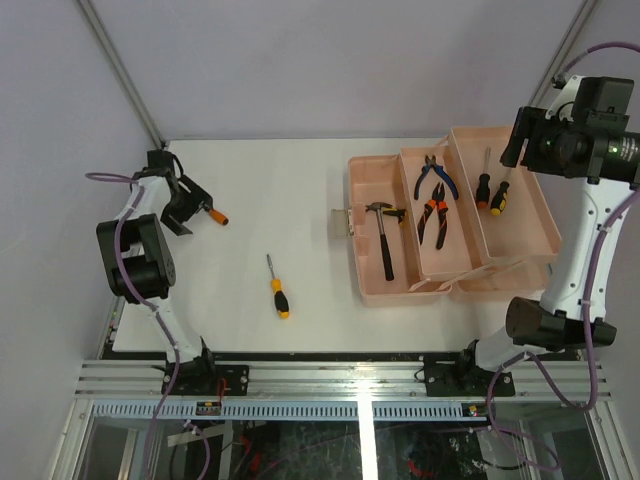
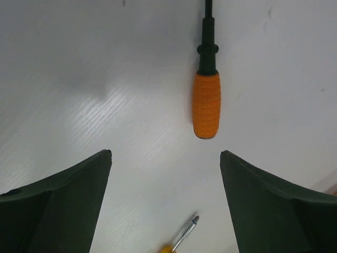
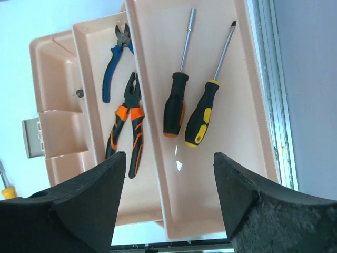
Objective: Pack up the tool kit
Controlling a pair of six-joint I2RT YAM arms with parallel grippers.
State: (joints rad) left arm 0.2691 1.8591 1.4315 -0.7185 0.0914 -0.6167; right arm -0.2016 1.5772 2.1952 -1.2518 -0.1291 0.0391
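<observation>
The white tabletop (image 1: 280, 180) carries the open toolbox (image 1: 362, 270), which lies under the right hand (image 3: 169, 155). That hand hangs above the box's outermost section, fingers apart with nothing between them. The left hand (image 2: 166, 155), well apart from the box, sits low over the tabletop, fingers also spread and empty.

The hammer (image 1: 383, 240) lies in the section farthest from the right hand. Blue pliers (image 3: 110, 66) and orange pliers (image 3: 126, 118) lie in the middle tray, just aside of it. A black screwdriver (image 3: 175, 105) and a black-yellow screwdriver (image 3: 202, 113) lie side by side directly beneath it.

An orange screwdriver (image 2: 206, 103) lies just ahead of the left fingertips, handle toward them. A yellow screwdriver (image 1: 277, 290) lies between the hands, nearer the left.
</observation>
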